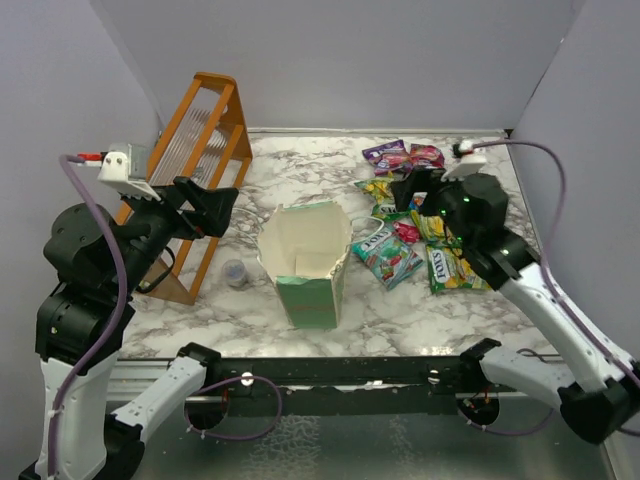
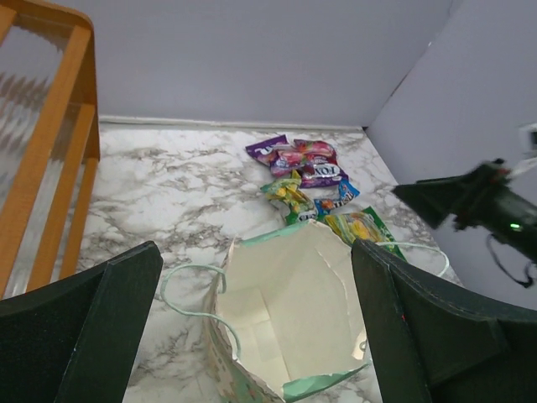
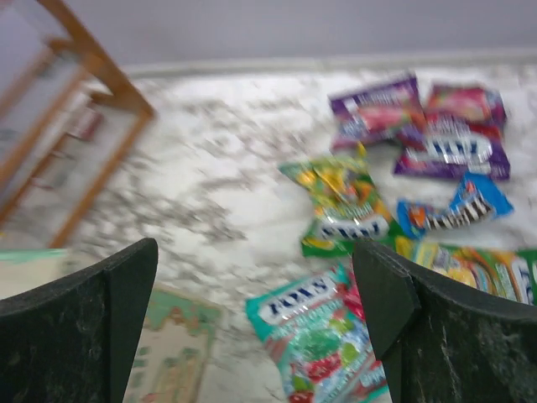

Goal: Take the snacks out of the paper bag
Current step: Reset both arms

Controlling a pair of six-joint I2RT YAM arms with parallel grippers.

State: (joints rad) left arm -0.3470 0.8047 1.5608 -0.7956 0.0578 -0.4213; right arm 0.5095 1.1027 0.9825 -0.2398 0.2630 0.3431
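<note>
The mint-green paper bag (image 1: 305,265) stands upright in the middle of the table with its mouth open. In the left wrist view the cream inside of the paper bag (image 2: 294,311) shows no packet. Several snacks (image 1: 415,225) lie spread on the marble to its right: purple and pink ones (image 1: 400,156) at the back, a teal one (image 1: 386,256), and a green-yellow one (image 1: 455,268). My left gripper (image 1: 215,210) hovers open above and left of the bag, its fingers (image 2: 117,319) framing the mouth. My right gripper (image 1: 412,190) is open and empty above the packets, over the teal one (image 3: 315,336).
An orange wooden rack (image 1: 190,170) leans at the back left, close to my left arm. A small clear cup (image 1: 234,272) sits between the rack and the bag. Grey walls close off the back and both sides of the table.
</note>
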